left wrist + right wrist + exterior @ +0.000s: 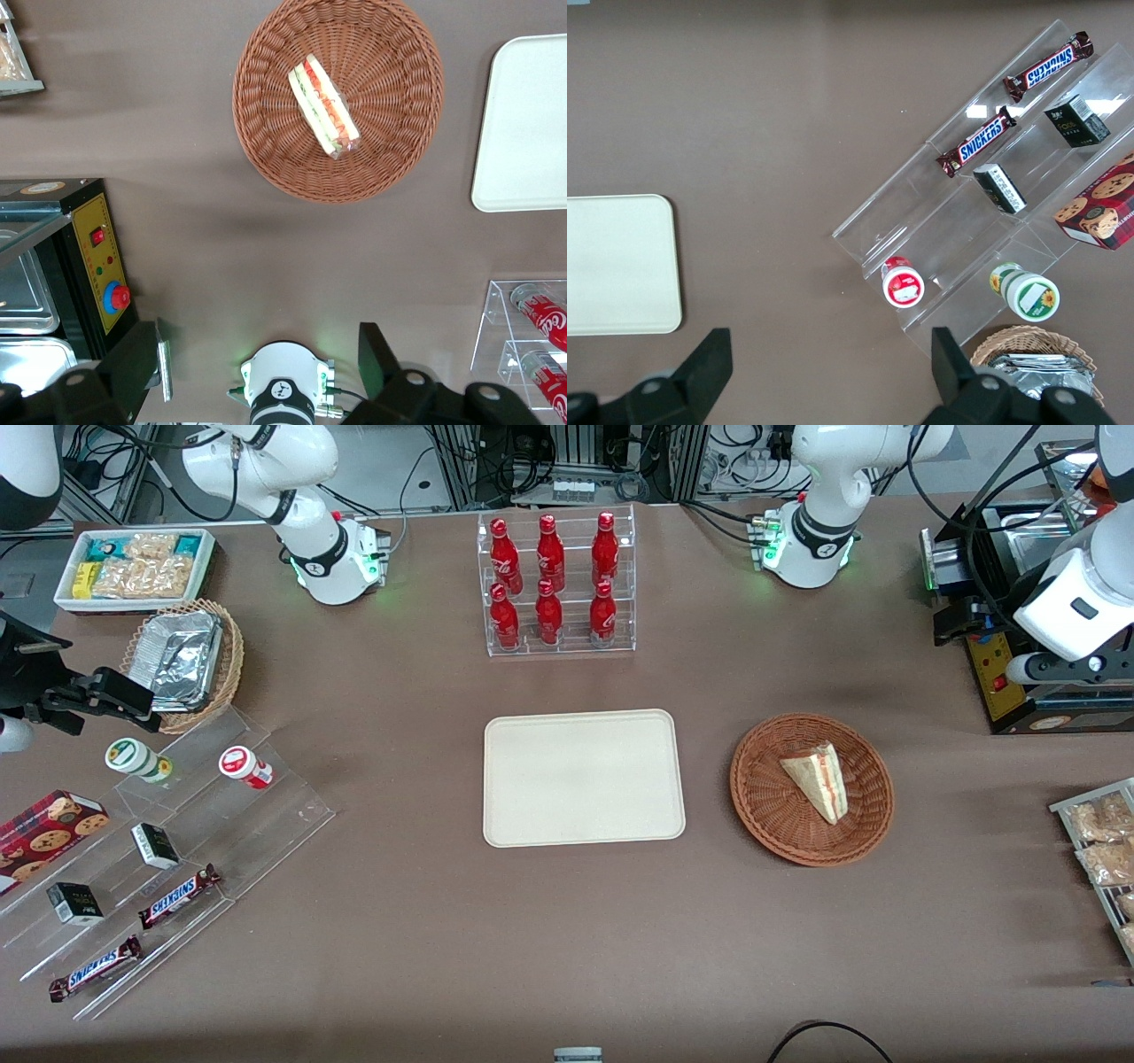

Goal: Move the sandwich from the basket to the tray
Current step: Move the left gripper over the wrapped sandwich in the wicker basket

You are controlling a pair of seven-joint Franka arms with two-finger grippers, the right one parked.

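Note:
The sandwich [819, 779] [324, 106], a pale triangular wedge with red and green filling along its edge, lies in the round brown wicker basket [764, 797] [266, 133]. The cream tray [583, 777] [523, 124] lies flat beside the basket, toward the parked arm's end of the table, with nothing on it. My gripper [970, 620] [261, 367] hangs high above the table near the working arm's end, apart from the basket and farther from the front camera. Its fingers [379, 354] are spread open with nothing between them.
A clear rack of red bottles [554, 584] stands farther from the front camera than the tray. A black machine with a yellow panel [997, 669] sits below my gripper. Bagged snacks [1099, 841] lie at the working arm's end. Clear steps with snack bars [177, 895] lie toward the parked arm's end.

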